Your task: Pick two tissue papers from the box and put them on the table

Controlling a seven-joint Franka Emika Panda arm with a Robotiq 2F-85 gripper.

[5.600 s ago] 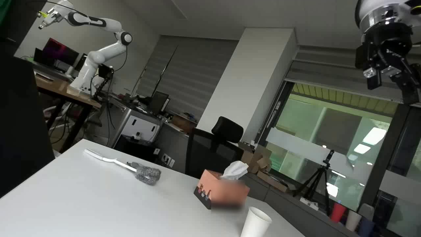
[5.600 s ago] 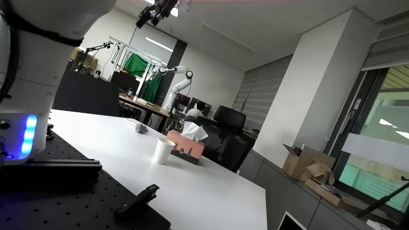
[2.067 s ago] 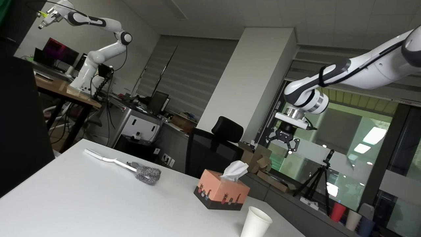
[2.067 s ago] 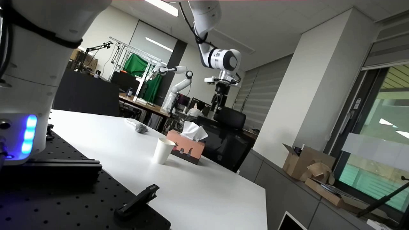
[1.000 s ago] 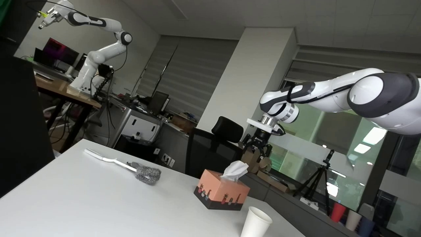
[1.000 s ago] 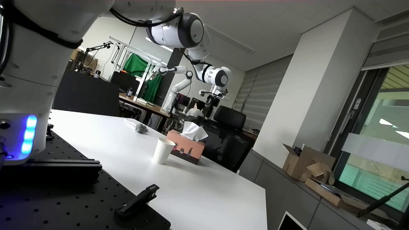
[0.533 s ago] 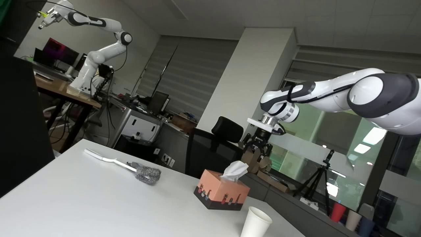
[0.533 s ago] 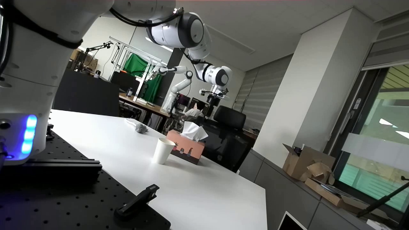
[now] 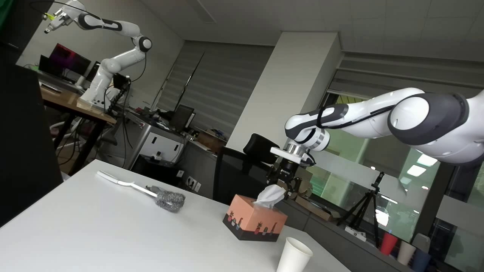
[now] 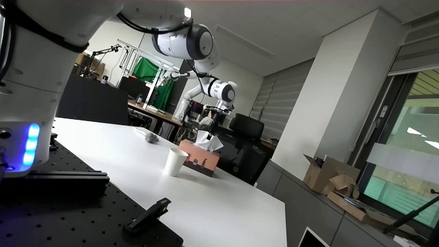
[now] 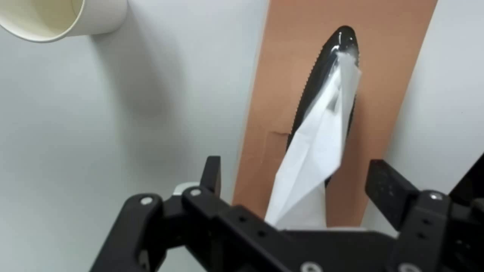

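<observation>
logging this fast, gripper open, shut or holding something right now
Gripper: open, holding nothing; in the wrist view the tissue shows between its parted jaws.

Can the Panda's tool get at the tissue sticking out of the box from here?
Likely yes: the tool is open, and the wrist view shows its fingers either side of the tissue. The white paper cup stands off to one side.

The arm (image 9: pixel 366 117) has swung in and lowered, bringing the gripper (image 11: pixel 294 166) from high up down close to the tissue (image 9: pixel 269 195); in an exterior view a dark fingertip (image 10: pixel 209 136) now overlaps it.
</observation>
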